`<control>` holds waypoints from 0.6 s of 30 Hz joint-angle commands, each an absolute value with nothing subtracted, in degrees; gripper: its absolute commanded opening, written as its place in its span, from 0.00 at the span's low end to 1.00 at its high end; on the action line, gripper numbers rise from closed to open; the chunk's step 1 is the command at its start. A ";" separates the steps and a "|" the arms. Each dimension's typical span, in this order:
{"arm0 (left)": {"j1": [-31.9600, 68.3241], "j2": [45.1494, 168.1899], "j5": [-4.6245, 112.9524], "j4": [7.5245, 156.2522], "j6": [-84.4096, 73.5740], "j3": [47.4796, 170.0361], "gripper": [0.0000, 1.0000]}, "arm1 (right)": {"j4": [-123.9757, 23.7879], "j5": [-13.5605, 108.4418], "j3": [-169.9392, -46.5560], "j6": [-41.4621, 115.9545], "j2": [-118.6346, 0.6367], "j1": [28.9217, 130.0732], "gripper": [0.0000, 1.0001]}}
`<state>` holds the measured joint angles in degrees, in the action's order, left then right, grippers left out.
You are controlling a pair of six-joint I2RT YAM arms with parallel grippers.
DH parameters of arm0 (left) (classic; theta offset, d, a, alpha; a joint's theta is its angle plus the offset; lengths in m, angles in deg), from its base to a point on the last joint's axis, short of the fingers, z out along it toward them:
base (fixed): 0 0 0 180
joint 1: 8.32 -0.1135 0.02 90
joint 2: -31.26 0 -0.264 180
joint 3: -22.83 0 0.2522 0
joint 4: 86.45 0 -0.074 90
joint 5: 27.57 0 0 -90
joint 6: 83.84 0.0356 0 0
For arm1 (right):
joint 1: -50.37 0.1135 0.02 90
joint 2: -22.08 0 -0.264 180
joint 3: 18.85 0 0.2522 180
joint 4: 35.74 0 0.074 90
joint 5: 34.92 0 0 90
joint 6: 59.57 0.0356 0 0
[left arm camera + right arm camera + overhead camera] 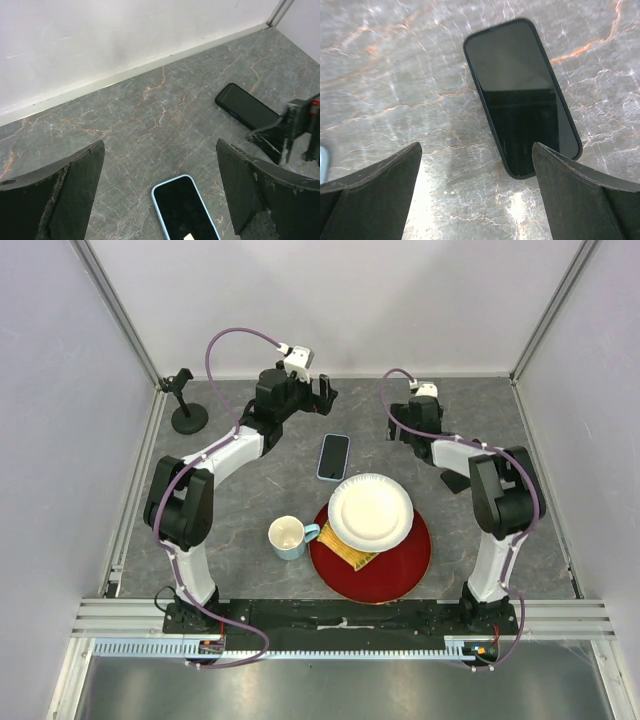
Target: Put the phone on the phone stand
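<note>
Thin, stiff phone (pixel 185 210) (likely slick) lies flat; long edges suit pinching. The left end effector (pixel 159 150) and right end effector (pixel 476 150) gape empty.

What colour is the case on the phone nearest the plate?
Light blue; phone clearest in left wrist view.

This is a robot test cell in a lab, not a home. White panel walls (pixel 350 300) rise just beyond the left end effector (pixel 322 390) and close in on both sides of it, joined by bare aluminium posts (pixel 117 308). The desk (pixel 250 490) beneath it is a grey marble-print sheet. Well behind it, at the desk's near edge, slotted aluminium rails (pixel 120 618) carry the two arm bases (pixel 190 615). Purple cables (pixel 240 332) loop openly just beside the end effector.
</note>
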<state>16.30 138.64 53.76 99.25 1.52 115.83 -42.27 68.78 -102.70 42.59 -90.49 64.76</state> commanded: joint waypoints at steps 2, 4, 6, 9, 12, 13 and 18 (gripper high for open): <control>15.94 137.53 59.15 108.93 -4.52 113.77 1.00 | -27.86 69.40 -99.84 41.95 -84.17 64.96 0.98; 14.89 136.30 58.74 112.90 -6.75 109.29 1.00 | -37.16 72.12 -106.13 40.63 -87.50 64.96 0.98; 14.19 135.42 56.80 117.92 -7.20 106.21 1.00 | -44.44 76.67 -111.42 40.01 -91.01 64.96 0.98; 14.18 135.50 56.19 115.57 -5.18 107.33 0.98 | -48.52 77.75 -113.38 38.52 -92.96 64.79 0.98; 14.18 136.29 55.75 112.66 -4.30 109.00 0.96 | -51.06 77.93 -114.61 40.10 -93.76 64.35 0.98; 14.18 136.47 55.31 112.57 -4.21 109.18 0.95 | -51.08 77.93 -114.44 40.19 -93.50 64.43 0.98; 14.18 137.35 53.46 111.34 -4.12 110.41 0.93 | -46.08 80.56 -108.13 43.17 -86.04 64.43 0.98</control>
<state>13.94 138.02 55.18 109.87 -3.97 107.48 -48.42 77.02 -111.62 40.69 -92.44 64.72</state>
